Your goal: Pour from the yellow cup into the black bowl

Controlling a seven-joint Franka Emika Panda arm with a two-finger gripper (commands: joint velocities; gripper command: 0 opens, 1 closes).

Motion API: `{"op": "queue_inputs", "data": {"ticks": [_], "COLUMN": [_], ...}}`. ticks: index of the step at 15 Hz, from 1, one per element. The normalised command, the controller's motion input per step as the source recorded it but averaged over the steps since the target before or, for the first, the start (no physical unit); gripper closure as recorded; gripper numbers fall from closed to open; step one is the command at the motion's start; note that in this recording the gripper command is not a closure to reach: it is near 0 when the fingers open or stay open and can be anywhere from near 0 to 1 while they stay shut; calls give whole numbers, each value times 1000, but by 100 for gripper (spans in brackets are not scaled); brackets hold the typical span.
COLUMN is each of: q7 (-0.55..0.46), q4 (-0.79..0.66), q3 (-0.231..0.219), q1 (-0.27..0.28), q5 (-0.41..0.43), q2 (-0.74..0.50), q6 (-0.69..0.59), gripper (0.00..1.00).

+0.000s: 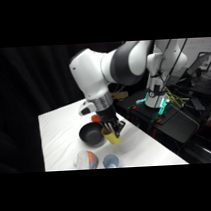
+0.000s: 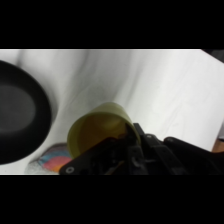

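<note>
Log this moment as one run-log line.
gripper: shut on yellow cup | cup: lifted, tilted, beside black bowl | pour: none visible | also on table: striped bowl, blue cup

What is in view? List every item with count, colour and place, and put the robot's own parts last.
yellow cup: one, bright yellow, held in the claw just beside the black bowl, tilted in the wrist view.
black bowl: one, glossy black, on the table next to the cup.
striped bowl: one, multicoloured, at the table's near edge.
blue cup: one, pale blue, beside the striped bowl at the near edge.
table: one, white, under all the dishes.
arm: one, white with grey joints, reaching over the table from the upper right.
claw: one, black, closed on the yellow cup.
</note>
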Motion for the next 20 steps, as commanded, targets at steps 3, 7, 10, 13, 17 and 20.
{"op": "queue_inputs", "data": {"ticks": [3, 7, 10, 13, 17, 20], "q7": [686, 434, 184, 78, 180, 214], "q4": [-442, -192, -137, -56, -93, -41], "q3": [-20, -20, 34, 61, 10, -51], "q1": [154, 52, -4, -13, 61, 132], "q5": [-506, -281, -25, 57, -28, -87], "q2": [-280, -143, -28, 106, 145, 190], "q6": [326, 191, 449, 486, 485, 387], "gripper": [18, 18, 18, 18, 18, 18]}}
